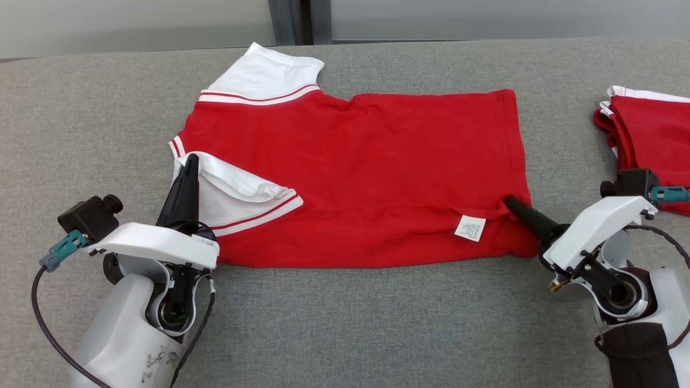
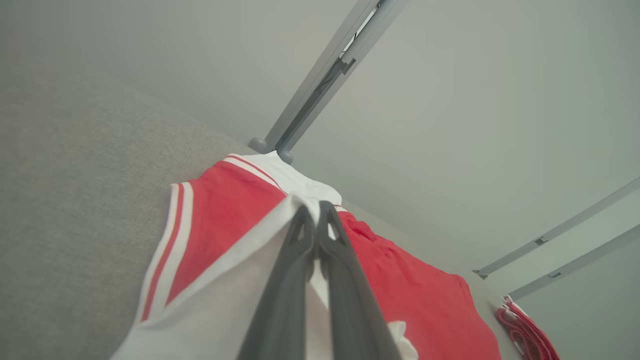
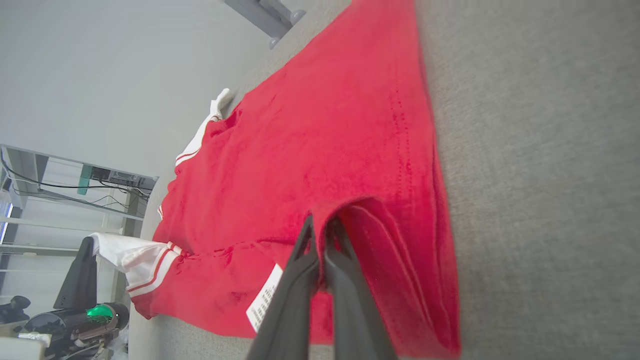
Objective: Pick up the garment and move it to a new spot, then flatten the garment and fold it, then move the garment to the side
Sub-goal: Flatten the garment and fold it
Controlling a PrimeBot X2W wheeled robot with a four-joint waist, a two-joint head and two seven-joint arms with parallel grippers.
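Left gripper (image 1: 188,163) is pinching the folded-over white sleeve (image 1: 237,188), fingers closed tight on the fabric at the garment's left end. Garment (image 1: 366,161) is lying spread across the middle of the grey table (image 1: 345,323), hem to the right, care label (image 1: 470,228) showing near the front hem corner. Right gripper (image 1: 509,201) is clamping that corner, jaws closed on red cloth; a folded red stack (image 1: 652,129) is sitting further right, apart from the garment.

Grey table (image 1: 345,328) before a pale wall (image 1: 135,24).
A dark post (image 1: 291,21) split the wall into 2 panels behind the cloth-covered top; off to one side stood metal shelves (image 3: 65,159) strung with cables (image 3: 60,187), under soft, even light.
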